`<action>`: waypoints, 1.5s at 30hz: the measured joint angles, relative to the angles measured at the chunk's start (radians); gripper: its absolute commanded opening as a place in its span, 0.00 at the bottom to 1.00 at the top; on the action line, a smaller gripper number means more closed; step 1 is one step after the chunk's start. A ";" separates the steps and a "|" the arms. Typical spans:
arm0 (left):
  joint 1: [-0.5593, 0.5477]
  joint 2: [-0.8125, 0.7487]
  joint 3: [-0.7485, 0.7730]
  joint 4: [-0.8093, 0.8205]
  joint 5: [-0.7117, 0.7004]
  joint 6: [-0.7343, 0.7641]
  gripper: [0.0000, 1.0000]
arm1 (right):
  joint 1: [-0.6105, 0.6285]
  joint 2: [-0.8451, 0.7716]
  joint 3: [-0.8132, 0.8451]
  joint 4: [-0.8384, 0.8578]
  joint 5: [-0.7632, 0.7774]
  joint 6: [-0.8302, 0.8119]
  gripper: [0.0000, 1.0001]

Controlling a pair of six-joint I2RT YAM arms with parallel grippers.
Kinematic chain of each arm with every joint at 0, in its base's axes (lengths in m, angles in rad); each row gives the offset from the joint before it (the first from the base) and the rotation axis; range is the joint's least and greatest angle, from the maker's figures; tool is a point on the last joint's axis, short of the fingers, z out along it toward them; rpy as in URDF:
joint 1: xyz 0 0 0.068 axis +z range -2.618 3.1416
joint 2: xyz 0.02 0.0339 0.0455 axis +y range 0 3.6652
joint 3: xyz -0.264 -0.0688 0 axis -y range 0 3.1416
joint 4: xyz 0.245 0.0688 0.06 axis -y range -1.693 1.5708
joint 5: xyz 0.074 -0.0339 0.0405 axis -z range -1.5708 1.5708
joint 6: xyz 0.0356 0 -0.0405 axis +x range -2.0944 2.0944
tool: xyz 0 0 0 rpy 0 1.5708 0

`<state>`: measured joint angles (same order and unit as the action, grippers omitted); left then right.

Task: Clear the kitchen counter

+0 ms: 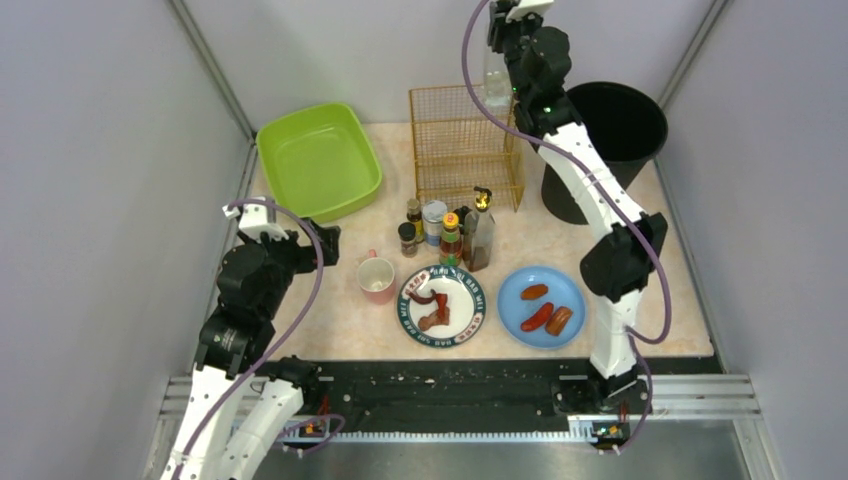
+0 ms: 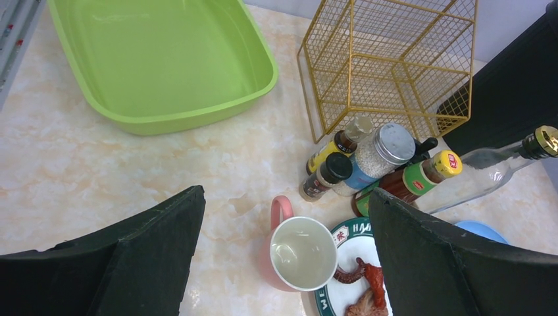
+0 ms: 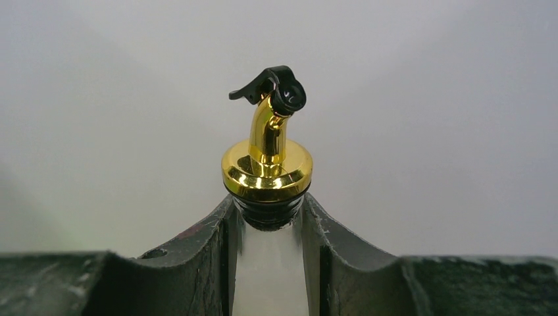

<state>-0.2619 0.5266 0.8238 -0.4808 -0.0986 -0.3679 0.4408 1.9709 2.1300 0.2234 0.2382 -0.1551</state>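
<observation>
- R gripper (image 3: 268,220) clamped on clear bottle (image 3: 267,164) at the neck so it hangs upright, high by wire rack (image 1: 455,135); prob. headed there.
- L gripper (image 2: 286,197) wide open, empty, up left of pink mug (image 2: 303,253).
- Kitchen counter (image 1: 330,335) beneath us, not yet cleared.

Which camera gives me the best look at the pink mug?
Left wrist: the pink mug sits close up, its inside and handle visible. Top external shows it small, beside the patterned plate. Right wrist does not show it.
</observation>
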 measured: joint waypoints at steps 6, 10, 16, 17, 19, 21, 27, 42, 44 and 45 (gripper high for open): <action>0.016 0.007 0.000 0.000 0.000 0.000 0.98 | -0.025 0.132 0.144 0.011 -0.035 0.041 0.00; 0.029 0.008 -0.001 0.000 0.000 0.000 0.99 | -0.039 0.183 0.162 0.014 -0.060 0.075 0.00; 0.045 0.015 -0.002 0.000 0.000 0.000 0.98 | -0.065 0.238 0.161 0.015 -0.091 0.108 0.00; 0.046 0.018 -0.002 0.000 0.000 0.000 0.99 | -0.070 0.245 0.161 0.015 -0.093 0.112 0.00; 0.050 0.021 -0.003 0.000 0.000 0.000 0.99 | -0.079 0.256 0.161 0.014 -0.101 0.117 0.00; 0.052 0.023 -0.004 0.000 0.000 0.000 0.99 | -0.087 0.261 0.160 0.016 -0.106 0.123 0.00; 0.060 0.028 -0.005 0.000 0.000 0.000 0.98 | -0.100 0.261 0.113 0.052 -0.121 0.134 0.00; 0.077 0.028 -0.005 0.001 0.009 0.000 0.98 | -0.103 0.257 -0.220 0.207 -0.136 0.160 0.00; 0.078 0.028 -0.005 0.001 0.010 0.000 0.98 | -0.104 0.257 -0.242 0.246 -0.135 0.161 0.00; 0.078 0.028 -0.006 0.001 0.011 0.000 0.98 | -0.104 0.255 -0.253 0.266 -0.135 0.161 0.00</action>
<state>-0.1841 0.5545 0.8177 -0.4797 -0.0879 -0.3679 0.3370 2.2261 1.8767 0.4896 0.1032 0.0055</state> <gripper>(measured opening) 0.983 0.344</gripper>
